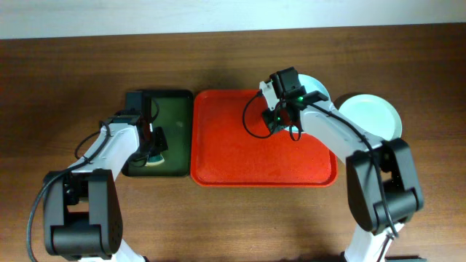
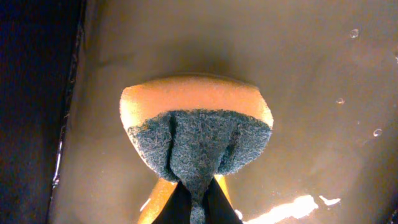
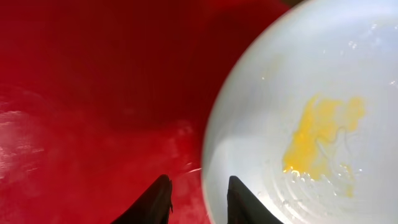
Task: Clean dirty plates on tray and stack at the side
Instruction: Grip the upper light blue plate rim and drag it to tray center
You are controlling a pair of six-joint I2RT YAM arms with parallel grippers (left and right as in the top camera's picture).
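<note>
Brown wooden table carries everything: left of the red tray, over the narrow green tray, the left gripper is clenched on an orange sponge, scouring face up, seemingly parked ready to scrub. At the red tray's far right corner the right gripper straddles the rim of a smeared plate, likely to steady it for wiping, though whether its fingers actually pinch it I cannot tell. Right of the red tray a clean-looking plate rests on the table, probably marking the stacking spot.

The smeared plate runs off the right wrist view; overhead, the right arm covers most of it.
</note>
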